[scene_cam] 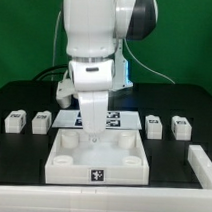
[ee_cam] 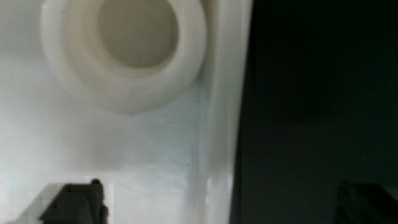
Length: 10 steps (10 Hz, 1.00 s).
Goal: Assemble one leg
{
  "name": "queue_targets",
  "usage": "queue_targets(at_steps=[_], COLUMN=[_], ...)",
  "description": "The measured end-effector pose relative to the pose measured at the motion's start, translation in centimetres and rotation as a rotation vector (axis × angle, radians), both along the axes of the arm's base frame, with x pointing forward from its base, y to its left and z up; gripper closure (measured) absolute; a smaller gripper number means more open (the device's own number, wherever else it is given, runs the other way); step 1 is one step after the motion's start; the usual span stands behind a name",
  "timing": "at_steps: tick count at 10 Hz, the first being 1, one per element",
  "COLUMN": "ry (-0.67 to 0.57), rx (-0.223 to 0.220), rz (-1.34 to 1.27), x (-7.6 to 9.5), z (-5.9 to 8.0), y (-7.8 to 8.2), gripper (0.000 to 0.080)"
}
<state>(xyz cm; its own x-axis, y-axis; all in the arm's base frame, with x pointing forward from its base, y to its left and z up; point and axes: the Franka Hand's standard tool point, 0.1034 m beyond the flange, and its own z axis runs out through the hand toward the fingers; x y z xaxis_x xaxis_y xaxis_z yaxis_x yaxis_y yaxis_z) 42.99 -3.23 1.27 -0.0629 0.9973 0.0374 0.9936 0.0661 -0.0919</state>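
- Four legs are laid on the black table, and none of them is held.
- The outer left leg and the inner left leg are set off the far corner of the tray part on the exterior view's left.
- The inner right leg and the outer right leg are set off the tray part's far corner on the exterior view's right.
- Each leg is kept apart from the tray part and from its neighbour, and a dark tag is shown on each.
- The gripper is positioned astride the tray part's far wall, with one finger on each side.
- In the wrist view the fingers are seen spread wide, with nothing clamped between them.
- Whether a fingertip touches the tray part cannot be told.
- A round socket in the tray part's white surface is shown ahead of the fingers.
- The marker board is laid just behind the tray part and is partly hidden by the arm.
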Motion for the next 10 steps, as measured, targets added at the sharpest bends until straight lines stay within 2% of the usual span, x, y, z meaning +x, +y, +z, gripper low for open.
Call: queue_targets(at_steps=[3,5,6,7,8,10], ry=[-0.001,-0.001,0.000,0.000,-0.004,-0.010], rx=[0.002,0.002,0.002,0.002,0.001,0.001], rz=[-0.001,-0.002,-0.002,-0.002,-0.003,-0.003], x=[-0.09,-0.12,-0.13,-0.13,-0.03,0.10], z=[-0.45,-0.48,-0.50,-0.51,-0.46,-0.41], y=[0.02,0.01,0.01,0.00,-0.04,-0.06], gripper=[0.0150,0.0412,0.0597,0.0597,0.0721,0.0736])
